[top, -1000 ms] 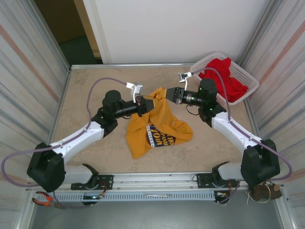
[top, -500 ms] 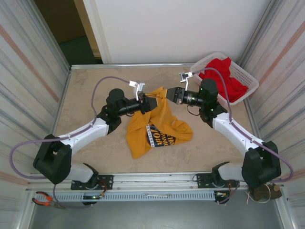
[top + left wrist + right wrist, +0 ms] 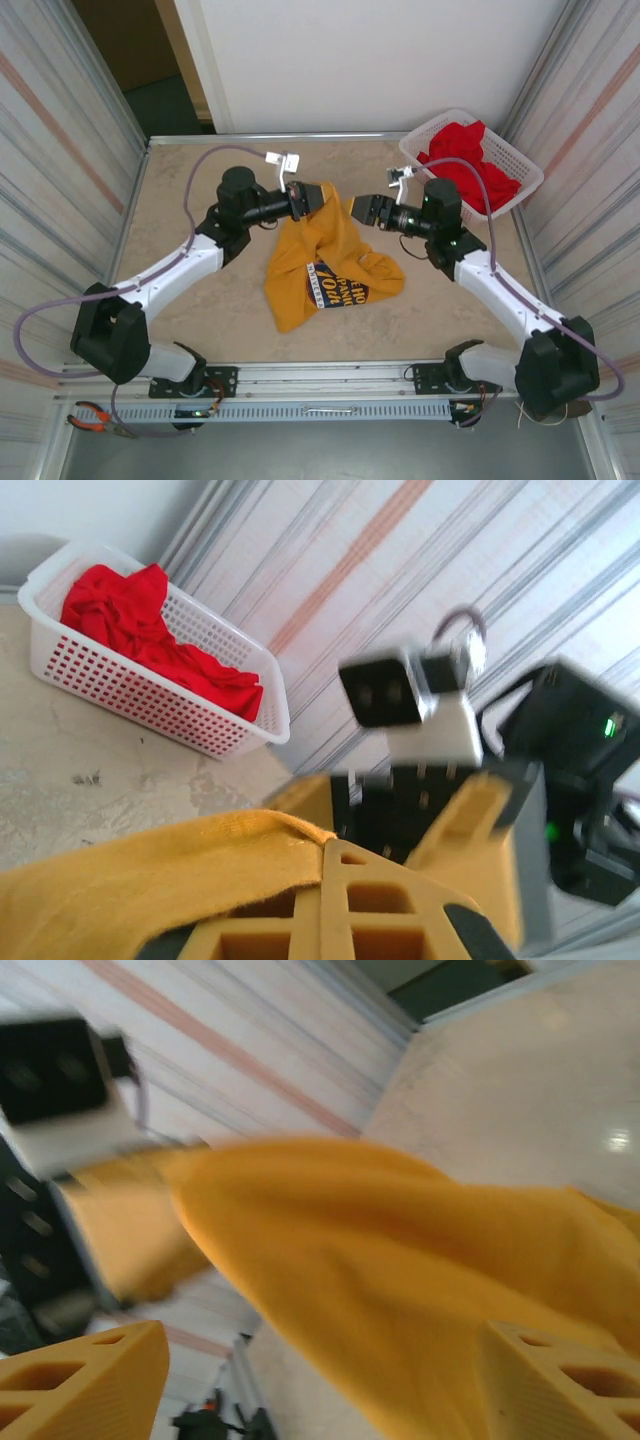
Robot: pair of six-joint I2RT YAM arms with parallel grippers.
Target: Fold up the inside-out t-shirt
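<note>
The mustard t-shirt [image 3: 335, 245] hangs from one raised edge and drapes down onto the table, its dark blue and white print [image 3: 335, 288] facing up near the front. My left gripper [image 3: 316, 196] is shut on that raised edge; in the left wrist view the hem [image 3: 250, 830] is pinched at the fingertips of the left gripper [image 3: 335, 845]. My right gripper [image 3: 354, 208] faces it from the right, open and just clear of the cloth. In the right wrist view the right gripper [image 3: 325, 1335] has its jaws wide apart, with the shirt [image 3: 400, 1250] hanging in front of them.
A white basket [image 3: 520, 165] with a red garment [image 3: 470, 160] stands at the back right corner; it also appears in the left wrist view as the basket [image 3: 170, 695]. Corrugated walls close in both sides of the table [image 3: 200, 200].
My right gripper has opened, let go of the shirt and drawn back to the right. My left gripper has closed on the shirt and moved slightly up and back with the edge.
</note>
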